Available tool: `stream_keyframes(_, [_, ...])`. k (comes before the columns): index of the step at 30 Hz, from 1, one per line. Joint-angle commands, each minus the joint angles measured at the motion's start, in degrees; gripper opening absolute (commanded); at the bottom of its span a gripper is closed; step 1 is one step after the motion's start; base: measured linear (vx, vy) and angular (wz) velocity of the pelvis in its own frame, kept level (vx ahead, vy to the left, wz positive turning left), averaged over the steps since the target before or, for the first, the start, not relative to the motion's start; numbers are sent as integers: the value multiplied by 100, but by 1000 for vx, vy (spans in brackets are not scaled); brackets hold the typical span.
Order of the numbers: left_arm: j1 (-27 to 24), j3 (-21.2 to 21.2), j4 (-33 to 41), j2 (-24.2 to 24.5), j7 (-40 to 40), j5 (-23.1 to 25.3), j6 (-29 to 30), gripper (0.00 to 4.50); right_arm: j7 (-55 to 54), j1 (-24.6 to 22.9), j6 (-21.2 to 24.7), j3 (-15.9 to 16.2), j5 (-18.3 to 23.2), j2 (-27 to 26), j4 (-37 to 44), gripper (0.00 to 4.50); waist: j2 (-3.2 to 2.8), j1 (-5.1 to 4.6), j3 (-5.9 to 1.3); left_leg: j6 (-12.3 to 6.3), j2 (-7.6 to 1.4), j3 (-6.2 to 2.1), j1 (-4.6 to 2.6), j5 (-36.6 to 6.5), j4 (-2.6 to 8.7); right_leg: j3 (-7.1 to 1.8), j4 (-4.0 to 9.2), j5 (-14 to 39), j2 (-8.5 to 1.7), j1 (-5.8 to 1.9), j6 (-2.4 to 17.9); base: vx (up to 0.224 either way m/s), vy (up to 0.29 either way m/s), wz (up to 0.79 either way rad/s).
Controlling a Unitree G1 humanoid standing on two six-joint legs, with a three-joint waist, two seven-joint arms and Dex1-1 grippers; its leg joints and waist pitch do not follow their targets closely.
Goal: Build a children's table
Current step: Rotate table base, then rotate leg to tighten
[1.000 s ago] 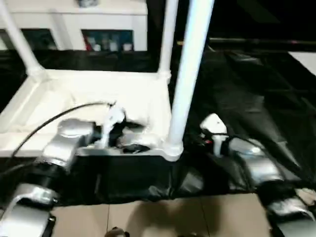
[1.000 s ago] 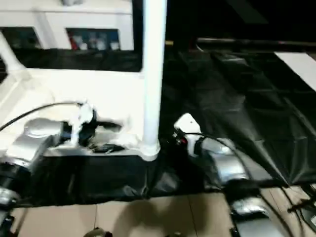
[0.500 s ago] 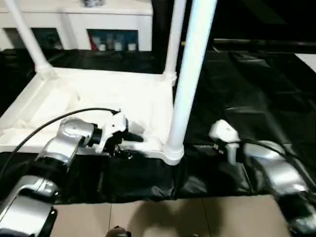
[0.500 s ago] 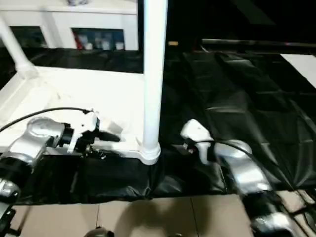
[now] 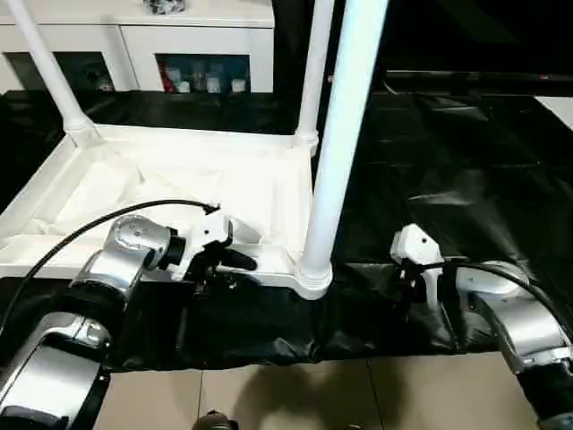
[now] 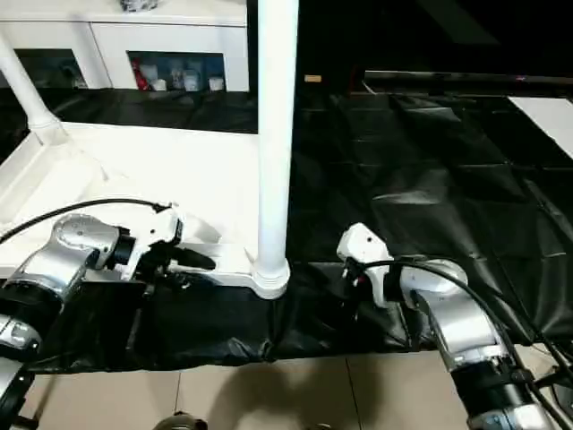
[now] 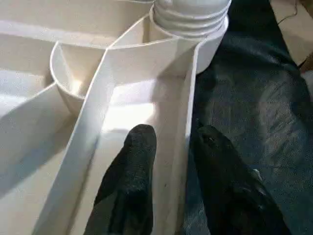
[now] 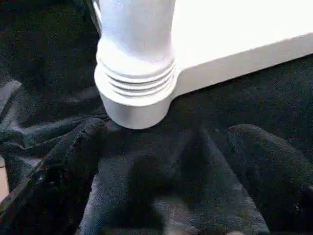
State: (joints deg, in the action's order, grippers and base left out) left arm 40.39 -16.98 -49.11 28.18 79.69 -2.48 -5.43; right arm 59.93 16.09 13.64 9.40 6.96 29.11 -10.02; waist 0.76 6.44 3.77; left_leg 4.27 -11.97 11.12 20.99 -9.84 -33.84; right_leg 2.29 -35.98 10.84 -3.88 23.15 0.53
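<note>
The tabletop [image 5: 170, 193] lay upside down on a sheet [image 5: 466, 170], left of centre; three legs [image 5: 345, 134] stood up from its corners; a cabinet [image 5: 192, 40] stood behind it; the left gripper [image 7: 171, 147] straddled its near rim; the right gripper [image 8: 166, 142] sat right of the nearest leg; bare floor [image 5: 295, 394] lay in front.

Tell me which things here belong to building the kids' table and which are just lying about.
Part of the job:
- tabletop, upside down on the sheet
- near leg, standing in its corner socket
- two far legs
- left claw, astride the tabletop's wall
- right claw, open by the near socket

Lying about:
- black sheet
- cabinet
- white board
</note>
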Motion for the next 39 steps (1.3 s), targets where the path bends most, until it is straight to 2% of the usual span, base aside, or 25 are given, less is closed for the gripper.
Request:
stream_keyframes(1, [98, -55, -89, -11, -29, 132, -34, 114, -6, 4, 100, -18, 64, 65, 141, 450, -40, 9, -422, 30, -130, -77, -98, -1492, 377, -215, 453, 1052, -374, -281, 1279, 0, 0, 0])
stream_keyframes(6, [114, -15, -174, 5, -34, 146, -27, 75, -4, 29, 132, 23, 68, 34, 156, 450, -53, 8, -411, 51, -131, -78, -101, -1533, 382, -218, 474, 1214, -381, -266, 1244, 0, 0, 0])
stream_keyframes(8, [129, 2, -239, 19, -25, 151, -51, 63, -17, 35, 169, 36, 79, 27, 191, 450, -85, 10, -412, 65, -130, -81, -105, -1556, 383, -218, 476, 1215, -381, -264, 1245, 0, 0, 0])
stream_keyframes(10, [138, 2, -277, 25, -16, 164, -49, 54, -30, 20, 193, 40, 84, 16, 226, 450, -67, 9, -405, 67, -126, -81, -103, -1601, 387, -216, 485, 1281, -378, -266, 1226, 0, 0, 0])
stream_keyframes(14, [161, 39, -348, 5, -31, 203, 6, 22, -59, -15, 252, 48, 100, -1, 307, 450, -78, 4, -400, 97, -130, -96, -104, -1683, 402, -216, 507, 1554, -392, -267, 1137, 0, 0, 0])
stream_keyframes(17, [160, 55, -352, -6, -35, 200, 38, 4, -65, -15, 263, 49, 101, -9, 317, 450, -79, -11, -408, 106, -130, -99, -106, -1670, 403, -214, 504, 1497, -389, -263, 1147, 0, 0, 0])
stream_keyframes(23, [116, 119, -201, -216, -386, 193, 363, 1, -320, 59, 138, -72, 41, -110, 180, 450, -73, -69, -426, 39, -117, -88, -85, -1458, 377, -207, 454, 933, -377, -286, 1341, 0, 0, 0])
stream_keyframes(26, [72, 132, -78, -421, -745, 212, 651, 1, -618, 219, 15, -161, -38, -256, -69, 450, -75, -93, -422, 26, -110, -82, -95, -1490, 369, -209, 481, 1156, -388, -271, 1333, 0, 0, 0])
stream_keyframes(27, [59, 141, -43, -469, -814, 204, 713, 1, -675, 252, -11, -173, -54, -289, -117, 450, -51, -97, -415, 21, -101, -75, -95, -1513, 366, -206, 497, 1249, -377, -270, 1309, 0, 0, 0])
stream_keyframes(29, [11, 146, 37, -544, -858, 178, 730, 1, -764, 305, -41, -179, -80, -348, -194, 450, -82, -89, -413, -1, -103, -86, -92, -1496, 373, -207, 515, 1433, -392, -274, 1217, 0, 0, 0])
stream_keyframes(34, [-219, 105, 423, -764, -974, 143, 759, 1, -997, 522, -138, -169, -63, -611, -482, 450, -88, -113, -441, -46, -107, -88, -67, -1375, 373, -199, 482, 1132, -379, -285, 1256, 0, 0, 0])
stream_keyframes(35, [-255, 73, 521, -776, -978, 164, 765, 1, -950, 575, -126, -131, -31, -651, -523, 450, -42, -100, -447, -92, -111, -87, -66, -1307, 367, -198, 460, 1068, -385, -293, 1258, 0, 0, 0])
stream_keyframes(36, [-267, 63, 566, -773, -983, 174, 785, 1, -951, 621, -165, -89, -60, -666, -578, 450, -63, -93, -450, -112, -114, -82, -70, -1279, 365, -201, 464, 1043, -385, -283, 1259, 0, 0, 0])
stream_keyframes(38, [-275, 36, 616, -757, -994, 213, 801, 1, -998, 706, -240, -37, -126, -698, -692, 450, -33, -90, -452, -140, -113, -67, -71, -1220, 362, -197, 463, 1011, -381, -273, 1254, 0, 0, 0])
stream_keyframes(39, [-279, 19, 645, -734, -1012, 250, 804, 1, -1017, 779, -268, -20, -141, -739, -790, 450, -45, -87, -450, -136, -111, -71, -69, -1208, 364, -196, 457, 1017, -383, -276, 1250, 0, 0, 0])
